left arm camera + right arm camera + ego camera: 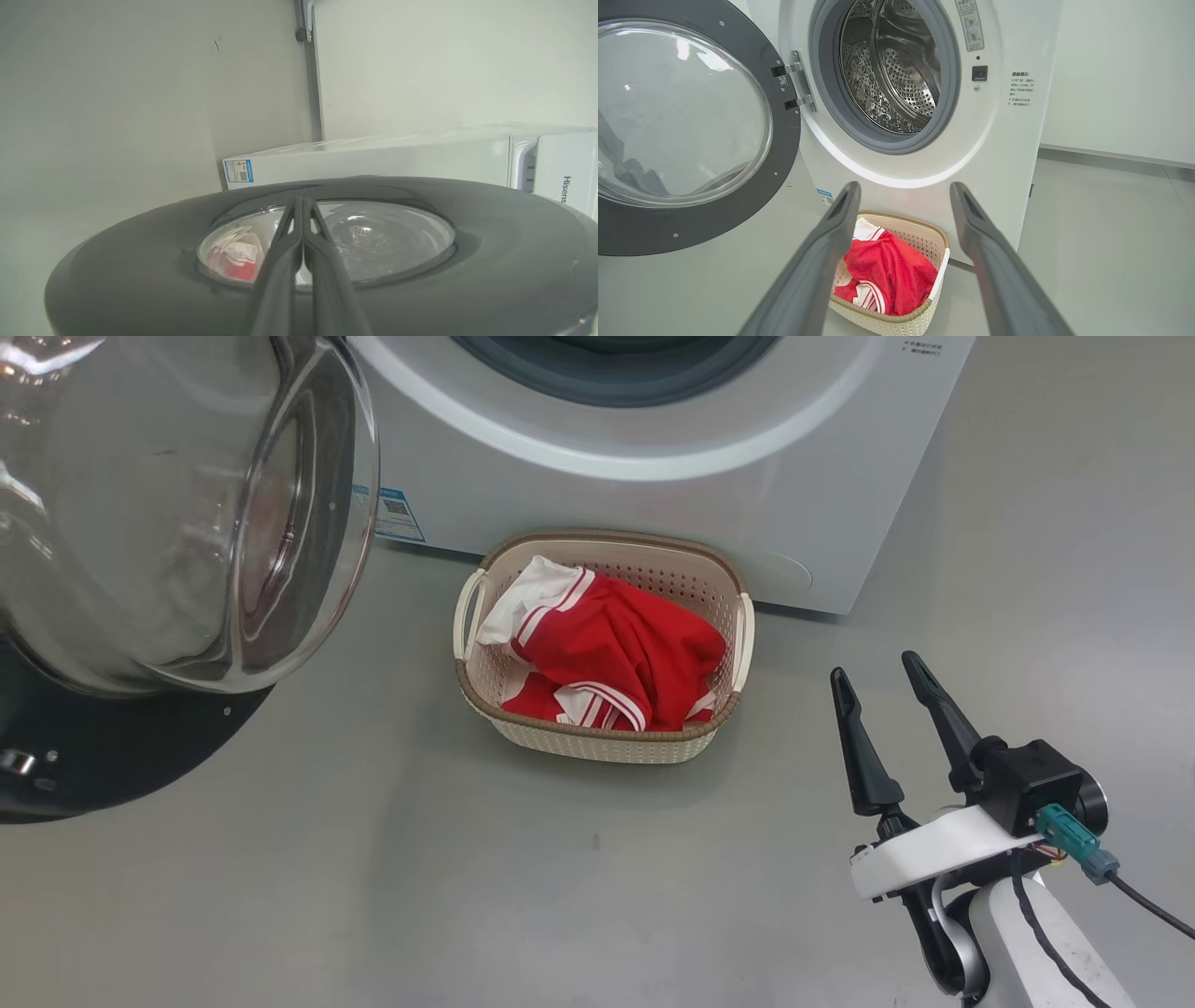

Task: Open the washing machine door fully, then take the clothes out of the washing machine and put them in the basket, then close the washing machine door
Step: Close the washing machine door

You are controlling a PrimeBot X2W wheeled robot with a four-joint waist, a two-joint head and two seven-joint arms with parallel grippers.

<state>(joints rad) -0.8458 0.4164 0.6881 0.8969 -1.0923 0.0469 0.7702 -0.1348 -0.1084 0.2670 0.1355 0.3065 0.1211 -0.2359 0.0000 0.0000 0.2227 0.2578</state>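
Observation:
The washing machine door stands swung open at the left, its glass bowl bulging toward me and its black rim below. The washing machine shows a bare steel drum. The red and white clothes lie heaped in the cream basket on the floor against the washer's front. My right gripper hovers open to the right of the basket, holding nothing. My left gripper is shut, its fingers lying over the door's outer face, with the clothes glimpsed through the glass.
Grey floor stretches in front of and to the right of the basket. A pale wall with a skirting strip runs right of the washer. The door's hinge sits on the washer's left side.

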